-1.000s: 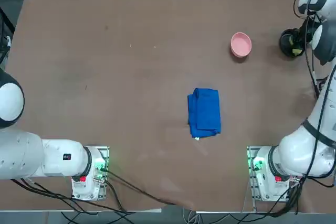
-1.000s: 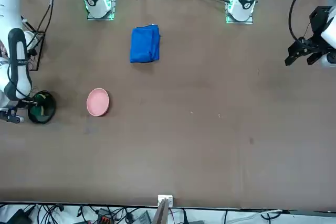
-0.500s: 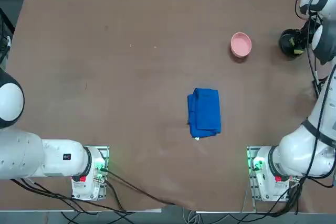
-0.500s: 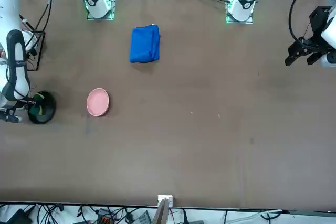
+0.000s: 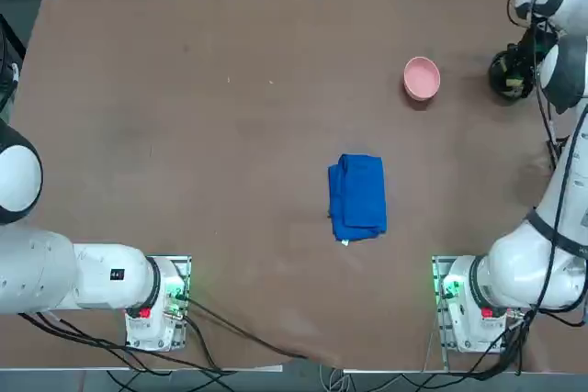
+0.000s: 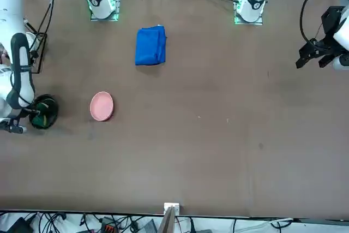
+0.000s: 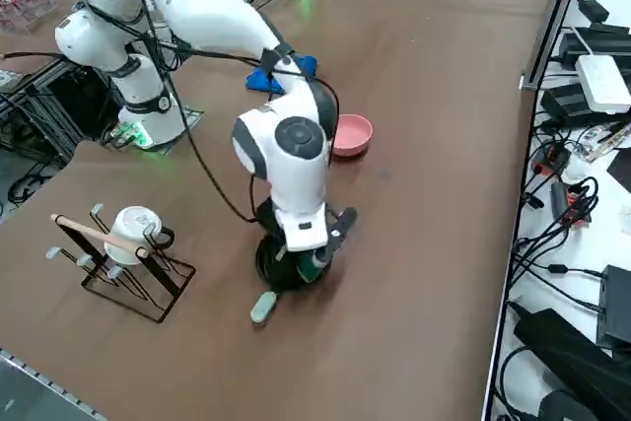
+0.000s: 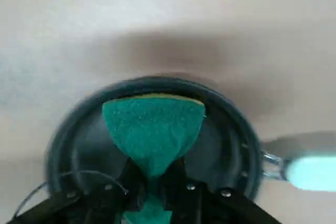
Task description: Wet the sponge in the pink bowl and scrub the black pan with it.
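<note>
With the sponge (image 8: 152, 127) pinched between the closed fingers of the right gripper (image 8: 152, 182), green face hanging inside the black pan (image 8: 220, 145), scrubbing looks to be the step in hand. The pan sits near the table's (image 5: 230, 135) far right corner, its pale handle (image 7: 263, 307) pointing off the rim; the pink bowl (image 5: 422, 77) stands well apart toward the middle. To scrub well, I judge: press the sponge flat to the pan floor, keep strokes short and inside the wall, avoid shoving the pan by its rim. Count: one sponge, one pan, one bowl, one blue cloth (image 5: 357, 196), one wire rack (image 7: 123, 268) holding one white cup (image 7: 133, 229)
</note>
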Robot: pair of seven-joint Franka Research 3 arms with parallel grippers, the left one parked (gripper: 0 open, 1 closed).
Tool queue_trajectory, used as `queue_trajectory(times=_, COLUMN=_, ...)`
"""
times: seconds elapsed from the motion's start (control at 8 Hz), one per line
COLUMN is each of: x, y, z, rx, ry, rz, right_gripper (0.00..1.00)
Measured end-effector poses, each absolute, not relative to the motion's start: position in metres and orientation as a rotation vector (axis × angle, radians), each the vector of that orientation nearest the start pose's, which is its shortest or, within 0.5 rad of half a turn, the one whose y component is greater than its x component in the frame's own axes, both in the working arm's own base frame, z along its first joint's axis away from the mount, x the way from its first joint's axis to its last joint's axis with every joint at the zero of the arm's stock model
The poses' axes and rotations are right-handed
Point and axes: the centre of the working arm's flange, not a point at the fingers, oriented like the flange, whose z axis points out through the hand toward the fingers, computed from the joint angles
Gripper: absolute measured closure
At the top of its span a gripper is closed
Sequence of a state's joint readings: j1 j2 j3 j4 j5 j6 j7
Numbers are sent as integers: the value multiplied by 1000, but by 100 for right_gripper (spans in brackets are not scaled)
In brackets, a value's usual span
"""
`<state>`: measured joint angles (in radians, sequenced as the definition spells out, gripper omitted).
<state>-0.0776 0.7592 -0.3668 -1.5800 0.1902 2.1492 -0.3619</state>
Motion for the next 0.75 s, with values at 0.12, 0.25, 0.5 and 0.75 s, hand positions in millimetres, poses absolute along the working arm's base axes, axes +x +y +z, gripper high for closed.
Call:
queue_trajectory(times=0.12, x=636, y=-244, z=201, rx=-3164, ry=164, rz=281, right_gripper=83)
queue_trajectory(times=0.25, x=636, y=-237, z=200, rx=-3152, ry=151, rz=317, right_gripper=83)
queue_trajectory(times=0.5, x=630, y=-234, z=201, rx=-3115, ry=151, rz=406, right_gripper=83)
queue_trajectory(times=0.75, x=624, y=-240, z=202, rx=-3098, ry=142, rz=447, right_gripper=83)
